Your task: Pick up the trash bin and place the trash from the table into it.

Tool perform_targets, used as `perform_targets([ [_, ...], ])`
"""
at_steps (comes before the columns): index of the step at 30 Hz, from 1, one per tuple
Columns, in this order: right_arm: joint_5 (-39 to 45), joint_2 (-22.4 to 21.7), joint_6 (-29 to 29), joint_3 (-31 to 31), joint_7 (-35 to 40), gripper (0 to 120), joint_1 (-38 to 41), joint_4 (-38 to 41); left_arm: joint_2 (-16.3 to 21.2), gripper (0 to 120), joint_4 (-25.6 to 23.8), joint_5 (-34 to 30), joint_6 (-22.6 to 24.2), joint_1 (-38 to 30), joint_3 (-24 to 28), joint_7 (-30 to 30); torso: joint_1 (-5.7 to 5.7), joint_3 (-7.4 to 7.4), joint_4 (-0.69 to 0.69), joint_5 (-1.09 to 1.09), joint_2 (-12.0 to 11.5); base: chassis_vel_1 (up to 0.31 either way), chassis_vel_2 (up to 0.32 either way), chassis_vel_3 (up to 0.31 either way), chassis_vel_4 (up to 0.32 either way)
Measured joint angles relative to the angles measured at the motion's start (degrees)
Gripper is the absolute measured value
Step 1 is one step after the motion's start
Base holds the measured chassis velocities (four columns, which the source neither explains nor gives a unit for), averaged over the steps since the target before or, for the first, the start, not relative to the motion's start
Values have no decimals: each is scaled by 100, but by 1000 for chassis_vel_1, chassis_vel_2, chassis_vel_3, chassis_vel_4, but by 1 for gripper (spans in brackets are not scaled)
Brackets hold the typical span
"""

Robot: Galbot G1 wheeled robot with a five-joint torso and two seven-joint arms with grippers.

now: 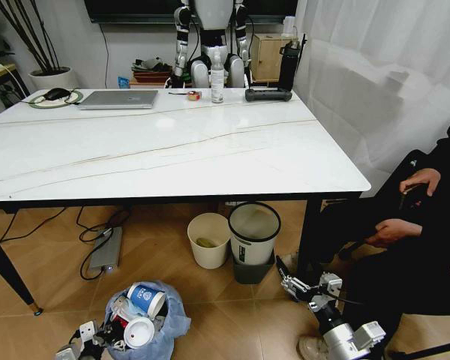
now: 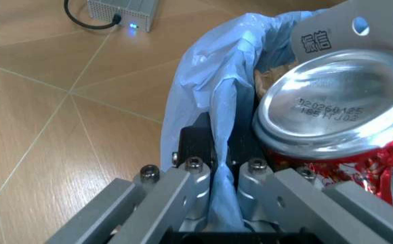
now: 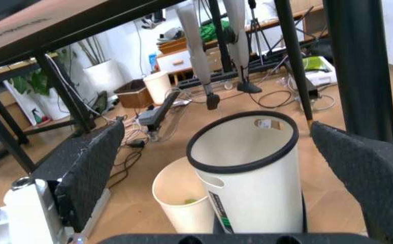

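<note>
The trash bin [image 1: 151, 322], lined with a crinkly light-blue bag, sat on the wooden floor in front of the desk [image 1: 157, 146], at about 7 o'clock in the head view. It was packed with trash [image 1: 139, 315]: a blue-white paper cup [image 1: 146, 298] on its side, with a white lid [image 1: 138, 332] just below it. In the left wrist view a red drink can [image 2: 338, 117], silver base up, lay inside the bag.

Left gripper [image 1: 86, 341] was low at the bin's 8 o'clock side, touching it. In the wrist view its fingers [image 2: 190, 175] were pressed close on a fold of the blue bag at the bin's rim, pinching it.

Right gripper [image 1: 298, 287] hung at 5 o'clock in the head view, well apart from the trash bin, near the floor beside the desk's black leg. In the right wrist view its padded fingers [image 3: 91, 173] were spread wide with nothing between them, facing a black-rimmed white bin [image 1: 253, 240] and a cream bin [image 1: 208, 240], which stood touching side by side under the desk.

Desk top at 12 o'clock: silver laptop [image 1: 118, 99], white bottle [image 1: 217, 77], black bottle [image 1: 288, 66]. A grey power box [image 1: 106, 250] lay on the floor at 9 o'clock of the cream bin.
</note>
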Motion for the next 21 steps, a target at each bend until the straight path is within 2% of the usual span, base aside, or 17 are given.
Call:
perform_targets([
  [8,0,0,0,0,0,100,0,0,-25,0,125,63,-230,-59,22,48,-63,-97,0,0,-159,0,0,0,0],
  [21,0,0,0,0,0,100,0,0,-32,0,264,182,-164,-105,14,92,-73,-90,0,0,-162,0,0,0,0],
])
